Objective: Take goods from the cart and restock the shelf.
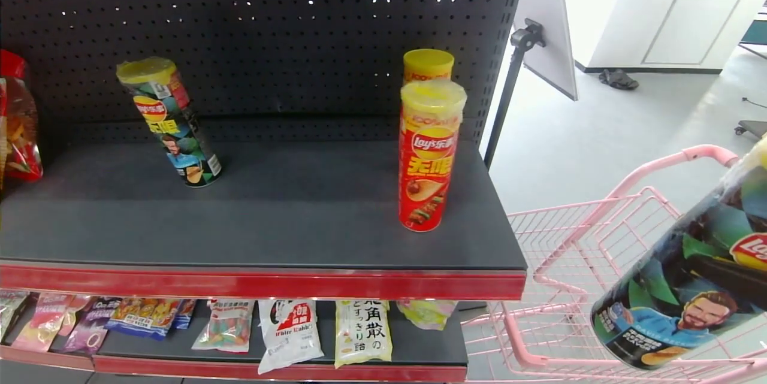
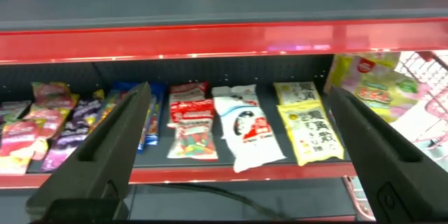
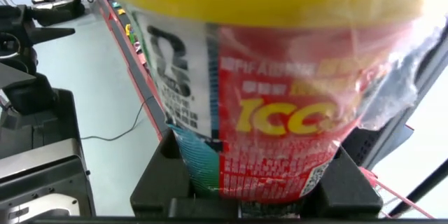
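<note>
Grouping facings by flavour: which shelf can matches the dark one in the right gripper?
The dark can at the left of the shelf, standing alone. The red can at the right differs; the can behind it shows just its yellow top.

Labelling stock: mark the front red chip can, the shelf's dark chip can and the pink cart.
red chip can [image 1: 426, 168], head view, label middle.
dark chip can [image 1: 174, 123], head view, body middle.
pink cart [image 1: 710, 151], head view, handle.
</note>
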Tool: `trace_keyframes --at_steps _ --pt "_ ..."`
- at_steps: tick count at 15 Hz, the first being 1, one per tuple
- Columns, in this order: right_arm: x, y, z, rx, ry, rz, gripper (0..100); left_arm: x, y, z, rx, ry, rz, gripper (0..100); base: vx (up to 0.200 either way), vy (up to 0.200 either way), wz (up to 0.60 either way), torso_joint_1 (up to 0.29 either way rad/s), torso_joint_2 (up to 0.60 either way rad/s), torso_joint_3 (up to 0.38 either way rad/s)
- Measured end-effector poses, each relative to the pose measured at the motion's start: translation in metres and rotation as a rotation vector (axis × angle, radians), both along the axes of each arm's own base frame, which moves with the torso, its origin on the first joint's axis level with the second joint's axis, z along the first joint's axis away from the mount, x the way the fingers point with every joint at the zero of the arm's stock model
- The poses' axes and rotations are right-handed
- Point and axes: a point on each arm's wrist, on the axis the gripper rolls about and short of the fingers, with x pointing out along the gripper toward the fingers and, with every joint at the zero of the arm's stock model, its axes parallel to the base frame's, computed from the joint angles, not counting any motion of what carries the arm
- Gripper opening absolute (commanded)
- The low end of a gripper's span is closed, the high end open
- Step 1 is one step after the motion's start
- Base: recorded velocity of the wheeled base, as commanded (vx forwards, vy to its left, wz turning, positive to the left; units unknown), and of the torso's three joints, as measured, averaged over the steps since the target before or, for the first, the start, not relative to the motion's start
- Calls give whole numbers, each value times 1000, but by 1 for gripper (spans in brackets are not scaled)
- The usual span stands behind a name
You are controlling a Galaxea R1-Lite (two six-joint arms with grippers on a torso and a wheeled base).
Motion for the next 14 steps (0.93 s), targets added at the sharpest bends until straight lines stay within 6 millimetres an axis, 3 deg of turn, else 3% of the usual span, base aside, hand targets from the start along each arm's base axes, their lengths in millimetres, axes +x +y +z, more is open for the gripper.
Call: trace_keyframes --at_steps 14 --pt "-10 -1 -9 0 8 -8 0 0 0 0 0 0 0 100 0 200 0 1 3 1"
